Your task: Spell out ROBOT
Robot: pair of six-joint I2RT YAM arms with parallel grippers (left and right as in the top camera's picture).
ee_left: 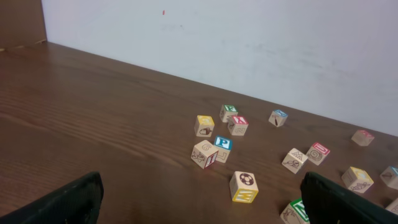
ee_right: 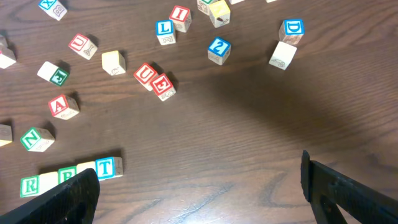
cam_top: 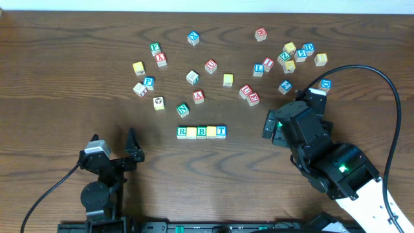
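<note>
Neatly lined up, the ROBOT row (cam_top: 202, 132) of 5 cubes sits between the arms, ahead and to the right of the left gripper (ee_left: 200, 183) and left of the right gripper (ee_right: 198, 174). Both grippers hover wide open, holding nothing; loose cubes (cam_top: 211, 65) lie beyond.

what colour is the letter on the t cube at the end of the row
White, on the T cube, clearest in the right wrist view.
</note>
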